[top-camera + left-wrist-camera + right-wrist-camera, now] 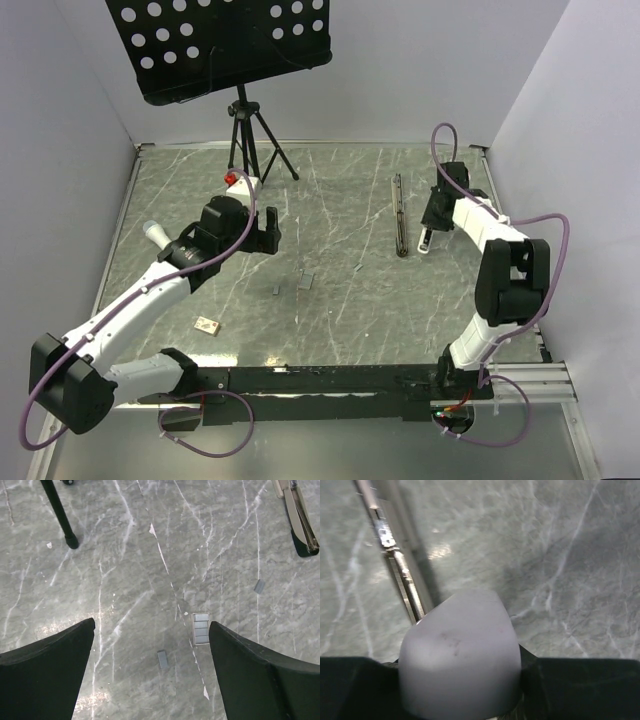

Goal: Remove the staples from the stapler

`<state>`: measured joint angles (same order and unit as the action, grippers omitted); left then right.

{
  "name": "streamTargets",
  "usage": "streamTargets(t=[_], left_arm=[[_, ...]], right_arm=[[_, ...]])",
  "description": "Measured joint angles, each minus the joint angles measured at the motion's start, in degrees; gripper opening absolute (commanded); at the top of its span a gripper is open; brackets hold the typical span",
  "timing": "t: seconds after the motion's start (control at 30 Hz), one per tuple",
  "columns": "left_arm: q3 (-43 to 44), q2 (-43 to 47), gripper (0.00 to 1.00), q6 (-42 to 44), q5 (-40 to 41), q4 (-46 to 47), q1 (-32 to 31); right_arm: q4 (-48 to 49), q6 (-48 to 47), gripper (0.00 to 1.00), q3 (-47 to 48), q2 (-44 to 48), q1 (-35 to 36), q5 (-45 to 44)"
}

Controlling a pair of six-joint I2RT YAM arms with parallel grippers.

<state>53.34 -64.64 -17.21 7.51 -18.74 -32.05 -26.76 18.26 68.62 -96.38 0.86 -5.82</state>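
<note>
The stapler (400, 215) lies open at the right of the table as a long thin dark bar. A separate pale thing with a rounded end (460, 645) sits between the jaws of my right gripper (430, 232), which is shut on it. The metal rail with its spring (400, 570) runs away to the upper left. Loose staples (306, 280) lie mid-table: a short block (201, 628) and two small pieces (162, 659) (259, 585). My left gripper (151, 625) hovers open above them, holding nothing. The stapler's tip (300, 515) shows at the top right of the left wrist view.
A black tripod stand (250, 130) carrying a perforated black plate stands at the back left, with one foot (70, 541) near my left gripper. A tan block (207, 325) lies front left. A white cylinder (155, 232) lies beside the left arm.
</note>
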Motion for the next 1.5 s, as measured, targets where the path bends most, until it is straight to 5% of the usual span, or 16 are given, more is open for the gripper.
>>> streamTargets(t=[0.8,1.2,1.5], left_arm=[[-0.02,1.07,0.99,-0.02,4.20,-0.02,0.00],[0.00,2.71,1.00,-0.15,8.63,-0.11,0.00],[-1.77,10.36,0.99,-0.68,18.23,-0.59,0.00]], right_arm=[[-2.01,-1.09,0.60,0.83,-8.76,-4.61,1.11],[-4.07,-0.09,0.62,-1.95,5.09,-3.28,1.66],[-1.53,7.93,0.60,-4.83,9.27,10.93,3.82]])
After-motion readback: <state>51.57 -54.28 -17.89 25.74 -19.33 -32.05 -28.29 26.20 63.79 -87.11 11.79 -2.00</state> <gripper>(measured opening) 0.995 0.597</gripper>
